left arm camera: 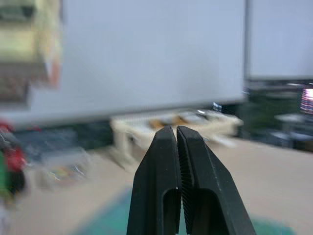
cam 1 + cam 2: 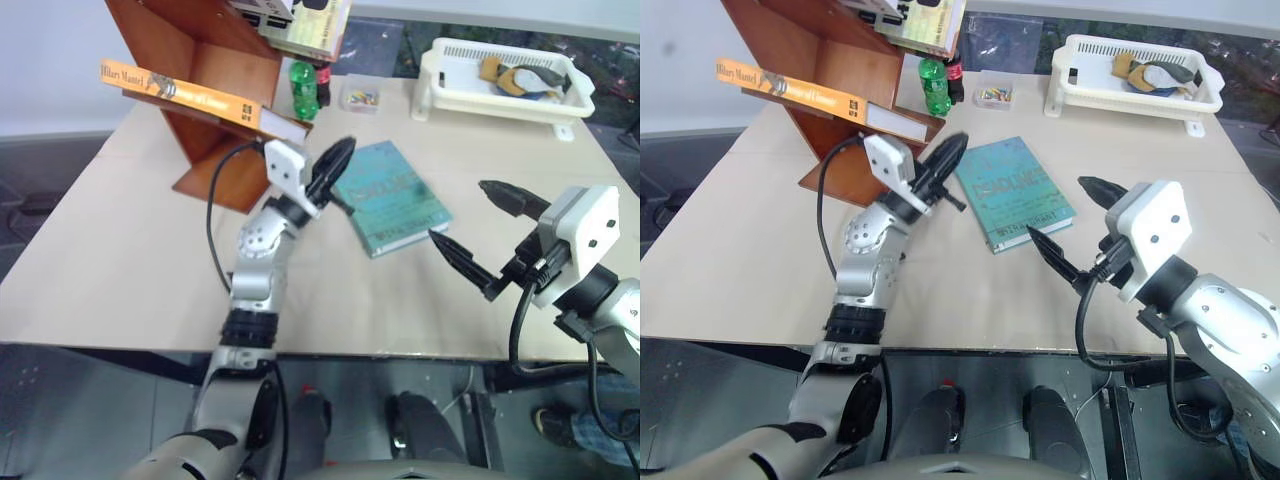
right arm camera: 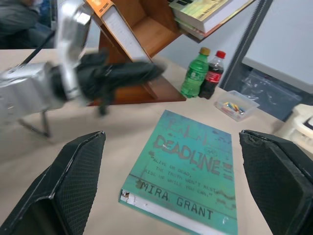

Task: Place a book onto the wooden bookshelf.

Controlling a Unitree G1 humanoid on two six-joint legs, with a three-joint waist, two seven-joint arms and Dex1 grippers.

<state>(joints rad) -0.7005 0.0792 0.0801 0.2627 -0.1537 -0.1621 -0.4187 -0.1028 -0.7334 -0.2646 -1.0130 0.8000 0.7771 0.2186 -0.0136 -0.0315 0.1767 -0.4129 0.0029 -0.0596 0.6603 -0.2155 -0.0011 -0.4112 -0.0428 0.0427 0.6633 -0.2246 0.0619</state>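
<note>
The orange-yellow book (image 2: 190, 95) lies flat on a slanted board of the tilted reddish-brown wooden bookshelf (image 2: 215, 50), with its spine end jutting out past the shelf to the left. My left gripper (image 2: 340, 155) is shut and empty; it hovers just right of the shelf, over the left edge of a teal book (image 2: 390, 195) that lies on the table. In the left wrist view its fingers (image 1: 168, 161) press together with nothing between them. My right gripper (image 2: 460, 212) stands open and empty to the right of the teal book, near the table's front.
A white plastic basket (image 2: 505, 95) with small items stands at the back right. A green bottle (image 2: 303, 88), a dark cola bottle and a small clear box (image 2: 359, 96) sit to the right of the shelf. More books (image 2: 300, 25) rest on the shelf's upper board.
</note>
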